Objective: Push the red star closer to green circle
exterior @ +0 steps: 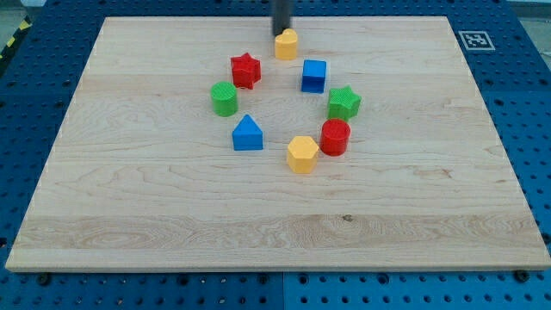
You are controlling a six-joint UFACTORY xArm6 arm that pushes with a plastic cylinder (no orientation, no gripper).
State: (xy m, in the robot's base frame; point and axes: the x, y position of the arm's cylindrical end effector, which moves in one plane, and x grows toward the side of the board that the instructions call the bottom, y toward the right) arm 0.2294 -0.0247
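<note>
Your red star-shaped block (245,70) sits just up-right of the green round block (224,99), nearly touching, well inside the wooden board's (103,189) edges. My tip (281,32), a bare rod with no jaws, stands beside the yellow block (287,44), right of the star.

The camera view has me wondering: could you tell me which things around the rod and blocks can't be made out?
- Rod: the view's top edge cuts off everything above its lower part.
- My tip: it sits just behind the yellow block; contact cannot be told.
- Red star and green circle: their far sides are hidden by their own bodies.
- Marker tag at the board's top right: too small to read.
</note>
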